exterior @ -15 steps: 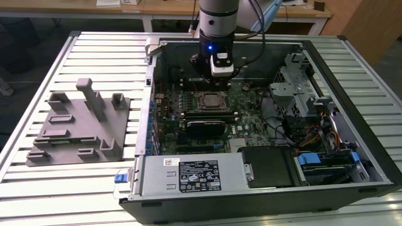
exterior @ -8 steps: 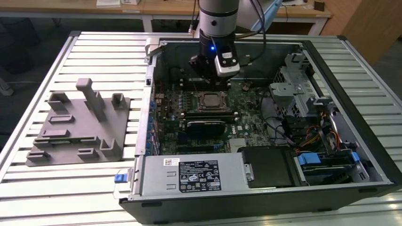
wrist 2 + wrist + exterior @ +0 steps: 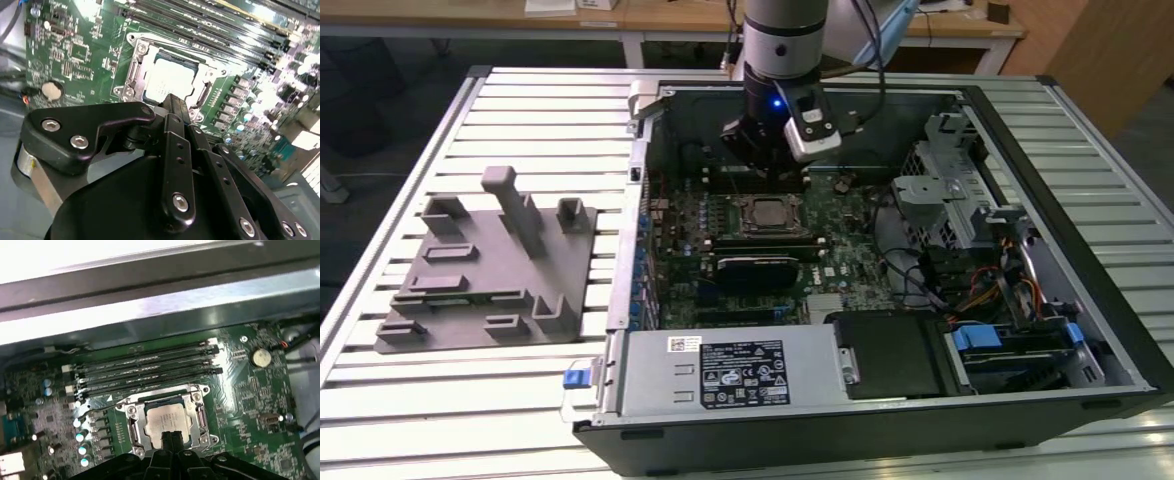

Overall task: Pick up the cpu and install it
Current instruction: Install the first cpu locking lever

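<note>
First wrist view: cpu (image 3: 166,420) lies flat inside the socket frame (image 3: 131,426), silvery plate up. The hand (image 3: 172,438) hangs over one edge of the cpu, fingers pressed together, gripping nothing; contact unclear.

Counts: 1 arm w/ 1 gripper (image 3: 767,165). 1 open PC case (image 3: 1067,130), 1 motherboard (image 3: 847,260) in it. 1 cpu (image 3: 167,420) in 1 socket frame (image 3: 131,426). 4 long memory slots (image 3: 145,362) on the socket's far side, more on its near side. 1 coin battery (image 3: 261,357). 1 power supply (image 3: 720,370), near side. 1 grey tray (image 3: 467,290), on the exterior view's left.
</note>
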{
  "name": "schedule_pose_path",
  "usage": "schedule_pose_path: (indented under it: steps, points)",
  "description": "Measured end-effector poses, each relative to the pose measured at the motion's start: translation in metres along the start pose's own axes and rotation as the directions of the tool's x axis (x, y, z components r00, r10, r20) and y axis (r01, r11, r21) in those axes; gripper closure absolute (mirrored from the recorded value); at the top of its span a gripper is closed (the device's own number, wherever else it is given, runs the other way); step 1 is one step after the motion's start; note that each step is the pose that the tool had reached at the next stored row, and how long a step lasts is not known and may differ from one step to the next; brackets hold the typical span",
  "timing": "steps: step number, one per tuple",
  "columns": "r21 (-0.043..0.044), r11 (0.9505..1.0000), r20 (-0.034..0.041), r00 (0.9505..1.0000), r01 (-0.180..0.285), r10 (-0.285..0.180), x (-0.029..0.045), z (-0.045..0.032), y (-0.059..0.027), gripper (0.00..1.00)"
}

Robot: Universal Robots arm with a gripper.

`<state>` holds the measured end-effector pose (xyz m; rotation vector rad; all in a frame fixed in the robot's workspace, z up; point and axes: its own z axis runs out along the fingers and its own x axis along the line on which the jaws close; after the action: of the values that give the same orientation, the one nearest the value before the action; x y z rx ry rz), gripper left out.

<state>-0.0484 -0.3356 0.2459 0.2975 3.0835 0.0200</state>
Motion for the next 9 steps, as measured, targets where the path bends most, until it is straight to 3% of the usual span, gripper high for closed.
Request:
schedule_pose_path:
  steps: [5, 9]
  points:
    - [-0.0039, 0.996, -0.0014, 0.996, 0.09, -0.09, 0.0, 0.0, 0.0, 0.89]
    - [-0.0072, 0.9867, -0.0022, 0.9867, 0.163, -0.163, 0.0, 0.0001, 0.0, 0.89]
